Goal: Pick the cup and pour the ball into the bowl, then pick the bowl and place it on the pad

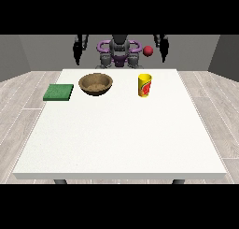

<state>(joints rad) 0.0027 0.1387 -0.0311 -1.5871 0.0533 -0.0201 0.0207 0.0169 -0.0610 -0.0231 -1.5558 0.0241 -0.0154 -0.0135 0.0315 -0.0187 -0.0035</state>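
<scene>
The hand at the view's left (79, 49) hangs beside the robot's torso (119, 53), above the far edge of the table (119, 139), touching nothing; whether its fingers are curled or straight cannot be told. The hand at the view's right (162, 46) hangs likewise, holding nothing, its fingers just as unclear.

A red ball (148, 51) shows just left of that hand, in the air above and behind the cup (145, 85), apart from it; whether it touches the hand cannot be told.

The cup is yellow and stands upright, long axis vertical, mouth pointing up, on the far part of the table. It bears a red mark on its side; no writing can be read.

Left of the cup, near but apart, sits the brown bowl (95, 83), upright, opening upward. Further left of the cup, beyond the bowl, the green pad (59, 92) lies flat at the table's left edge.
</scene>
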